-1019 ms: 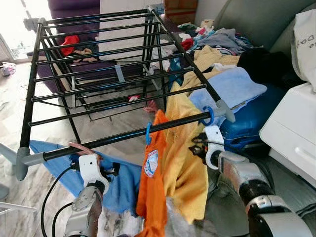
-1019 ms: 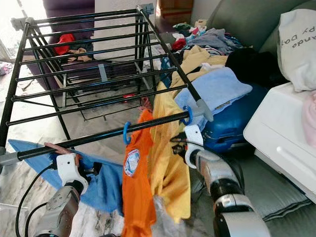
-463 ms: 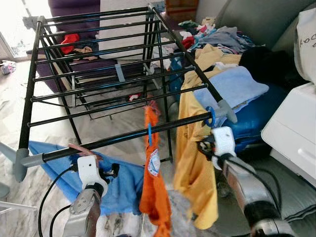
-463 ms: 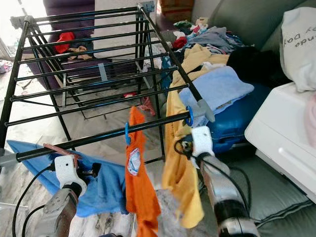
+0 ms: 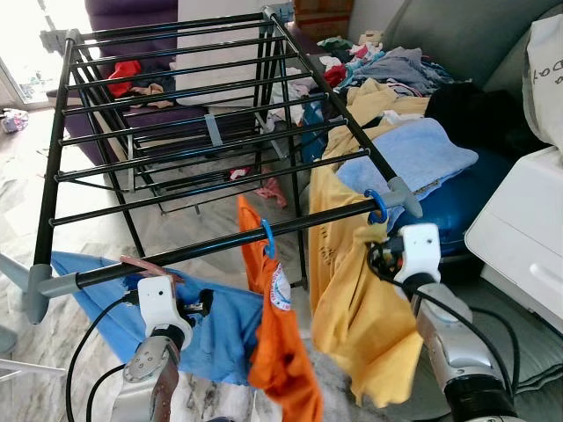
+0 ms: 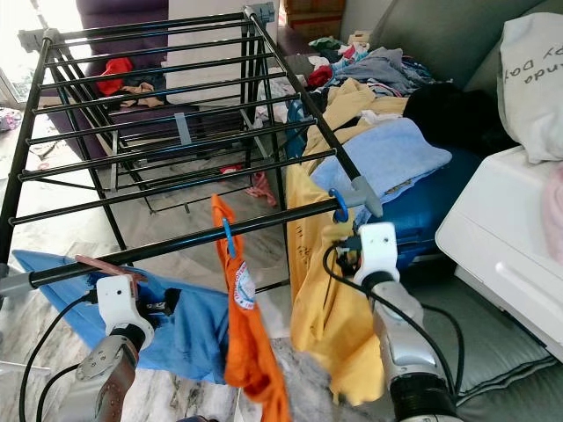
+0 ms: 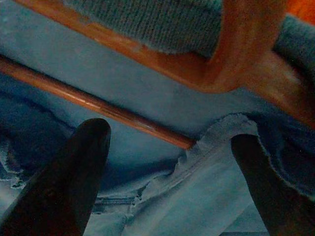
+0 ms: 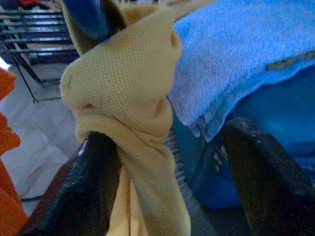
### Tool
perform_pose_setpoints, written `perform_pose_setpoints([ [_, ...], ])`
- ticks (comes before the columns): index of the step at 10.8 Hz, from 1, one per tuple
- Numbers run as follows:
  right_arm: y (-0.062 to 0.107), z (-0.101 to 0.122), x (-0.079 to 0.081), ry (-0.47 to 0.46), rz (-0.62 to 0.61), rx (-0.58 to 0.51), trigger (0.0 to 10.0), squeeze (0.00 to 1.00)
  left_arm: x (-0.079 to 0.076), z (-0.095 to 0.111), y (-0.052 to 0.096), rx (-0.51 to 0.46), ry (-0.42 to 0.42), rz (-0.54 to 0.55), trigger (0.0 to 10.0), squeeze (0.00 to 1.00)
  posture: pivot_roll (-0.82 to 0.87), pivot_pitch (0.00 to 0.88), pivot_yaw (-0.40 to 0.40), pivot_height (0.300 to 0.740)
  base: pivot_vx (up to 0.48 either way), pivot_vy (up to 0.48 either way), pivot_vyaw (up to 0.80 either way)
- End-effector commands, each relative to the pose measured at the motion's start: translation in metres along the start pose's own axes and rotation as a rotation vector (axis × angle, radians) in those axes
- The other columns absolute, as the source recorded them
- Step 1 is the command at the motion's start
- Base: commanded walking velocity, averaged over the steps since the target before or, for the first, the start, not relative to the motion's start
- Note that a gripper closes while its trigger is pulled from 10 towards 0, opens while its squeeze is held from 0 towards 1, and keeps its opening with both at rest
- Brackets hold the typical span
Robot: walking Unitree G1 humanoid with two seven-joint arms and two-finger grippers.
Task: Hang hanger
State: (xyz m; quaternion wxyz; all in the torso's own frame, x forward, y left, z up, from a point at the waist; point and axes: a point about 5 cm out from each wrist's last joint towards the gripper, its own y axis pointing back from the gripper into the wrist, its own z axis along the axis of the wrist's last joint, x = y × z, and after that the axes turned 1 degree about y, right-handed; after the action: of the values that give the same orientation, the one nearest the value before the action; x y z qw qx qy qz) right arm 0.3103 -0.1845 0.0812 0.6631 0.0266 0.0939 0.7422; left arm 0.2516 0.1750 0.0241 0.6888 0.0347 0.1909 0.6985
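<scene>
A black drying rack (image 5: 202,154) stands in front of me. On its front rail, a blue hanger hook (image 5: 265,238) carries an orange shirt (image 5: 281,352), and a second blue hook (image 5: 376,205) near the rail's right end carries a yellow shirt (image 5: 361,299). My right gripper (image 5: 380,260) sits just under that second hook, open, with the yellow shirt's bunched neck (image 8: 130,118) against one finger (image 8: 93,191). Low at the left, my left gripper (image 7: 167,187) is open. It faces a blue garment (image 5: 220,330) on an orange hanger (image 7: 216,73).
A blue suitcase (image 5: 457,215) and a light blue towel (image 5: 413,154) lie right of the rack. A white cabinet (image 5: 528,233) stands at the far right. Loose clothes (image 5: 396,75) are piled on the grey sofa behind. A purple seat (image 5: 132,18) is beyond the rack.
The right gripper has drawn back to the right, below the rail's end. The orange and yellow shirts have swung on their hooks. The left arm has barely moved.
</scene>
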Motion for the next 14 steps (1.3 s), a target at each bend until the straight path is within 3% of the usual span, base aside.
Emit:
perform_pose_setpoints([
  [1,-0.0006,0.0134,-0.0018,-0.004,-0.012,-0.064,10.0,1.0,-0.0038,0.0105,-0.0012,-0.038,-0.031,-0.012,10.0,0.0,-0.06,0.0,0.041,0.74,-0.259,0.0,0.0],
  [13,-0.0054,0.0213,0.0059,-0.014,0.004,-0.096,10.0,1.0,-0.0018,0.0137,-0.0018,-0.038,-0.028,0.008,10.0,0.0,-0.05,0.0,0.033,0.74,-0.303,0.0,0.0],
  [14,-0.0056,0.0214,0.007,-0.015,0.009,-0.098,10.0,0.9,-0.0006,0.0136,-0.0015,-0.038,-0.029,0.012,10.0,0.0,-0.05,0.0,0.033,0.74,-0.307,0.0,0.0],
])
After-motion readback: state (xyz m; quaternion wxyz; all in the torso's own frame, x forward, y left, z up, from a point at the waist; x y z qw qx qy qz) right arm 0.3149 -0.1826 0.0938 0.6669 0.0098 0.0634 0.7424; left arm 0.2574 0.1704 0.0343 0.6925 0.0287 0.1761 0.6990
